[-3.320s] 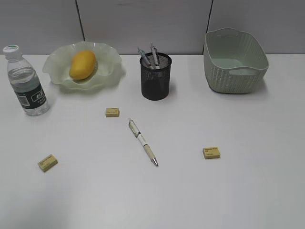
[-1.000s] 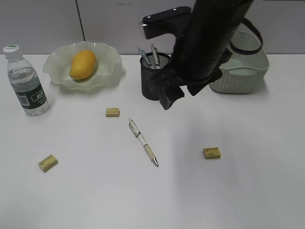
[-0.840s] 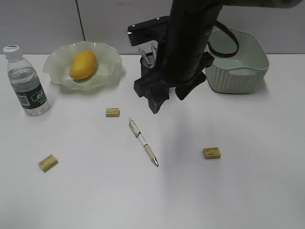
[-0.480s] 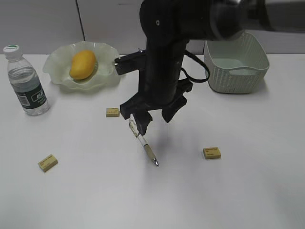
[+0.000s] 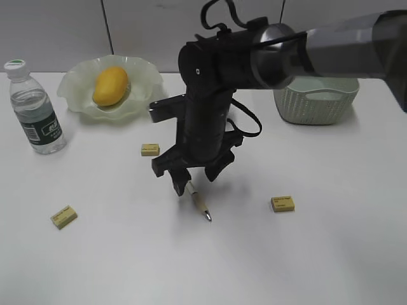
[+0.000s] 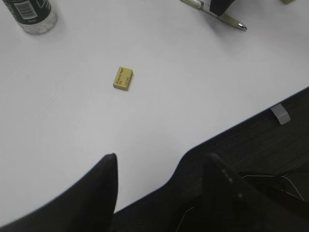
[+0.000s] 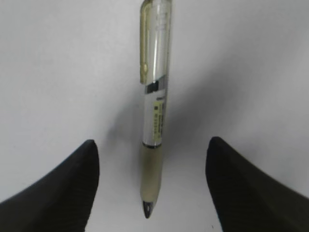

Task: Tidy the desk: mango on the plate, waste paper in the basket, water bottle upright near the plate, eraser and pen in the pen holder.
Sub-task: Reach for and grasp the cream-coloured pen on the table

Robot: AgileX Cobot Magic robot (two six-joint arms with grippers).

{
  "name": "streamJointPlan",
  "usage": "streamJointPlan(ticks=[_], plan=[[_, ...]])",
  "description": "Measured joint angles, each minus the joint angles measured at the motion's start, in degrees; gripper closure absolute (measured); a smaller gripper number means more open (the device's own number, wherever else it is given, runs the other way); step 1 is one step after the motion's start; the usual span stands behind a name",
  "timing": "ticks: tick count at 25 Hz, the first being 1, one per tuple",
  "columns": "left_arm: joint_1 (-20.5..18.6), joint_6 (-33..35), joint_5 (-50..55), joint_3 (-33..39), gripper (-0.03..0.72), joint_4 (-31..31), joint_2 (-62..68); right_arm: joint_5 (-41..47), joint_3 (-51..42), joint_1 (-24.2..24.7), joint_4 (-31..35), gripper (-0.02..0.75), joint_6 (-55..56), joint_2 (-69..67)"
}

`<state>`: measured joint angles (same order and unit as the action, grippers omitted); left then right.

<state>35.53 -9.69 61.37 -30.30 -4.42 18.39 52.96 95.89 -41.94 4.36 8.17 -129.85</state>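
Note:
A cream-and-clear pen [image 5: 201, 206] [image 7: 155, 96] lies on the white desk [image 5: 318, 254]. My right gripper [image 5: 194, 178] [image 7: 152, 142] stands open low over it, one finger on each side, apart from the barrel. The mango [image 5: 110, 86] rests in the ruffled green plate [image 5: 149, 89]. Left of the plate the water bottle [image 5: 35, 114] [image 6: 31, 12] stands upright. Yellow erasers lie at the middle [image 5: 150, 149], front left [image 5: 63, 216] [image 6: 123, 78] and right [image 5: 282, 203]. My left gripper [image 6: 161, 164] hangs open and empty over the desk's front edge. My right arm hides the pen holder. The waste paper is out of view.
The pale green basket [image 5: 318, 101] stands at the back right, partly behind my right arm. A grey wall runs along the back of the desk. Below the front edge lies dark floor with cables.
My right arm has swung in from the right, out of view, leftward and down, and now its open fingers straddle the pen. Nothing on the desk has moved.

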Motion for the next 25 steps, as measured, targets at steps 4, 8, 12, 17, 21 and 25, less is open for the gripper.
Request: streamJointPlan(ticks=[4,8,12,17,21,25], plan=[[0.0,0.0,0.0,0.0,0.256,0.0,0.0,-2.3,0.5,0.0,0.5,0.198,0.6,-1.6],[0.0,0.0,0.0,0.0,0.256,0.0,0.0,-2.9,0.9,0.0,0.5,0.198,1.6,-3.6],[0.0,0.0,0.0,0.0,0.256,0.0,0.0,-4.0,1.0,0.0,0.2,0.239,2.1,-3.9],[0.0,0.0,0.0,0.0,0.256,0.0,0.0,-4.0,1.5,0.0,-1.0,0.385,2.4,-4.4],[0.0,0.0,0.0,0.0,0.256,0.0,0.0,-4.1,1.7,0.0,-1.2,0.563,2.4,-4.6],[0.0,0.0,0.0,0.0,0.256,0.0,0.0,-3.2,2.8,0.0,-1.2,0.623,1.7,-4.9]])
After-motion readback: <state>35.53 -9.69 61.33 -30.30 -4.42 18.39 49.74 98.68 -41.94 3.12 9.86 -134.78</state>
